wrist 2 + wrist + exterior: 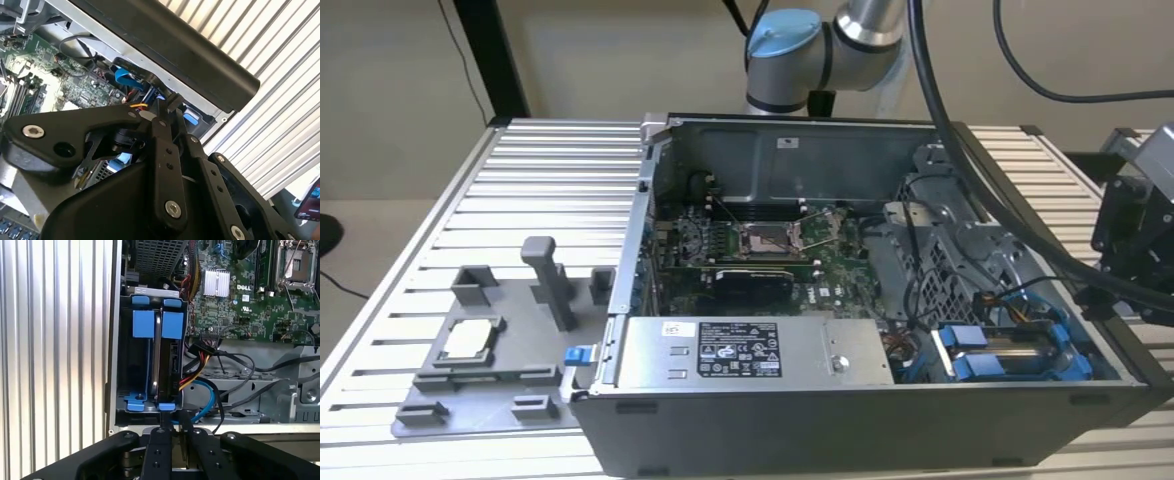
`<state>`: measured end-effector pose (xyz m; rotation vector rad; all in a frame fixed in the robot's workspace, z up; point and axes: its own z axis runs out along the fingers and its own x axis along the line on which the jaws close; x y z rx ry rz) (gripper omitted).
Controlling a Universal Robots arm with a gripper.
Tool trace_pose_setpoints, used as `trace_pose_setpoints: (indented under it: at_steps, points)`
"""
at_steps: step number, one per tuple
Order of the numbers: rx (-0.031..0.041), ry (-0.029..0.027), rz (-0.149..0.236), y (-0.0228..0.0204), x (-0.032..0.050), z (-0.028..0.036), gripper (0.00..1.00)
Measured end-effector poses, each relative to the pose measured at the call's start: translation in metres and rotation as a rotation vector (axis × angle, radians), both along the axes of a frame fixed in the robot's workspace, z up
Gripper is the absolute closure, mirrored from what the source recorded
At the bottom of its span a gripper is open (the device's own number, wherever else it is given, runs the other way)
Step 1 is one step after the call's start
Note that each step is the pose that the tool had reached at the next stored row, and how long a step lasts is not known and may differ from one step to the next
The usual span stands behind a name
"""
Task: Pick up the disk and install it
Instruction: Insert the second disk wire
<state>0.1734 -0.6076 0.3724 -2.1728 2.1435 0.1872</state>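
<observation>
The disk [157, 357] stands on edge inside the drive bay at a corner of the open computer case [854, 410]. Its grey edge shows between bright blue carrier tabs [172, 325]. In the exterior view the disk [1017, 350] lies in the bay at the case's lower right, framed in blue. My gripper [172, 426] hangs just outside the bay's open end, its fingertips [161, 432] close to the lower blue clip [166, 406]. The fingers are together with nothing between them. In the second wrist view the gripper [171, 104] points at the same blue-lined bay.
Red, yellow, black and blue cables [200, 385] run beside the bay. A silver labelled box [720, 352] sits along the case's front, with the motherboard [761, 245] behind it. A grey fixture [480, 350] holding a small chip rests on the slatted table at the exterior view's left.
</observation>
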Motion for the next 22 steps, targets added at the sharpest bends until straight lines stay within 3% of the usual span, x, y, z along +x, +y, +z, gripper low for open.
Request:
trace_pose_setpoints:
  at_steps: [4,5,8,14,16,19,22]
  points:
    - [-0.0011,0.0000,0.000,0.0006,0.0000,0.0002,0.00]
    - [-0.0032,0.0000,0.001,0.0008,-0.0001,0.0002,1.00]
    - [-0.0100,-0.0001,0.004,0.0010,-0.0009,0.0000,1.00]
    - [-0.0102,-0.0013,0.003,0.0009,-0.0011,0.0006,1.00]
    - [-0.0105,-0.0013,-0.002,0.0010,-0.0011,0.0050,1.00]
    - [-0.0101,-0.0009,-0.029,0.0009,-0.0012,0.0129,1.00]
    - [-0.0100,-0.0007,-0.071,0.0008,-0.0012,0.0143,1.00]
